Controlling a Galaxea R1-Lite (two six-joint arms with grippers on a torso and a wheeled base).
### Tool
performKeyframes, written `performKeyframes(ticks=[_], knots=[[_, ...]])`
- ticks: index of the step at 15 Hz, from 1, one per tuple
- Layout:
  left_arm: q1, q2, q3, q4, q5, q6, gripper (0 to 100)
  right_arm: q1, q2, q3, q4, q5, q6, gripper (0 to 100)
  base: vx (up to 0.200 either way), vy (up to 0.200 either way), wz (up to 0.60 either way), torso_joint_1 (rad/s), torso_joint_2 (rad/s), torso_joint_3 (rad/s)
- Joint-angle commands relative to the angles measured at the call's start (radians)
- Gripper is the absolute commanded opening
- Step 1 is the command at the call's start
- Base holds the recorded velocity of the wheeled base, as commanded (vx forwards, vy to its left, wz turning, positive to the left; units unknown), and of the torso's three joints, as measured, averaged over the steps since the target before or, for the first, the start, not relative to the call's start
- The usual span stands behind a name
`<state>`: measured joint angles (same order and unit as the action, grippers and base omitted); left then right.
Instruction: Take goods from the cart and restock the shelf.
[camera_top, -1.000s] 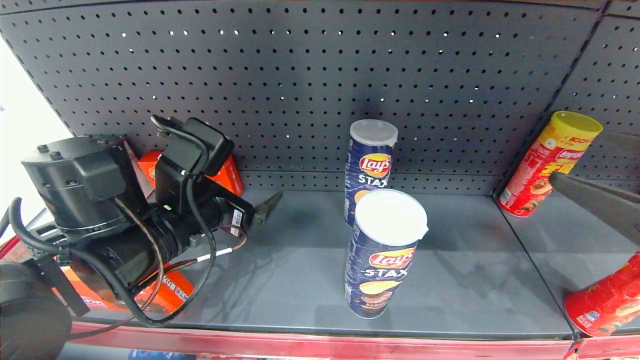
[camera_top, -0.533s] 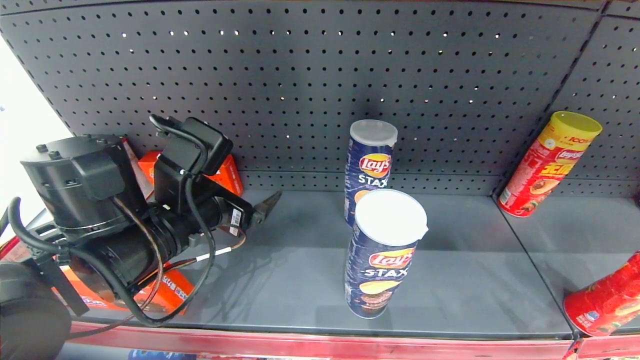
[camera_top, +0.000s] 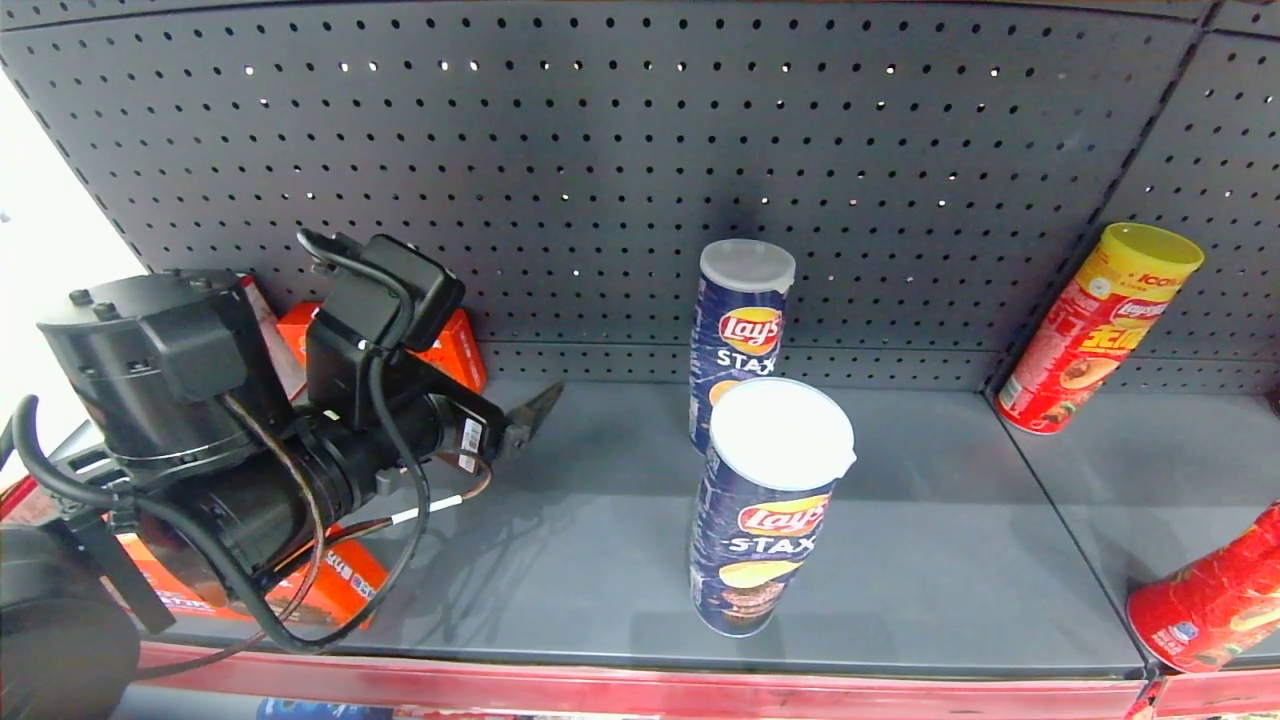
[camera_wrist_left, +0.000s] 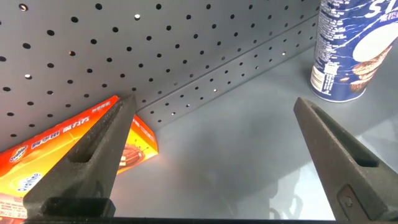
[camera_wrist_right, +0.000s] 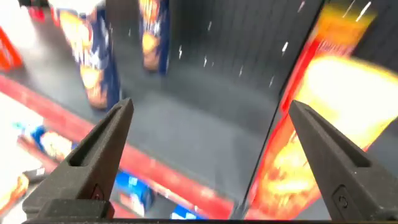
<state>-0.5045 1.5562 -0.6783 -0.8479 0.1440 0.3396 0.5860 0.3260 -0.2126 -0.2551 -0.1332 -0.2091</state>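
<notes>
Currently a tall blue cardboard crisp can (camera_top: 765, 510) stands upright at the head view's centre on the grey metal shelf (camera_top: 560, 560), well right of the left gripper (camera_wrist_left: 214, 102), whose fingers (camera_wrist_left: 93, 162) are spread around nothing; the right gripper (camera_wrist_right: 211, 107) is likewise spread wide, empty.

Edge crops red can (camera_top: 1212, 600) — orange box (camera_top: 338, 588) half hidden.

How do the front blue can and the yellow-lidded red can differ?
Front blue can: blue body, white lid; red can: red body, yellow lid. Front blue can stands near the shelf's front edge; red can stands at the back, in the right-hand bay. Both are tall lidded tubes.
</notes>
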Motion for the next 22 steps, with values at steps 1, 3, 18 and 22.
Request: performKeyframes(ticks=[1,3,18,22], knots=[[0.001,-0.001,0.000,0.000,0.000,-0.001,100,0.003,-0.048,0.081,0.000,0.001,0.001,100,0.000,0.000,0.00,0.000,0.00,0.000],[0.003,-0.001,-0.001,0.000,0.000,0.001,100,0.000,-0.045,0.165,0.000,0.001,0.011,100,0.000,0.000,0.00,0.000,0.00,0.000],[-0.006,-0.002,-0.012,0.000,0.000,0.003,100,-0.454,-0.128,0.193,0.234,-0.045,0.074,100,0.000,0.000,0.00,0.000,0.00,0.000],[-0.020,0.002,-0.021,0.000,0.000,0.004,100,-0.641,-0.249,0.199,0.234,-0.063,0.223,100,0.000,0.000,0.00,0.000,0.00,0.000]])
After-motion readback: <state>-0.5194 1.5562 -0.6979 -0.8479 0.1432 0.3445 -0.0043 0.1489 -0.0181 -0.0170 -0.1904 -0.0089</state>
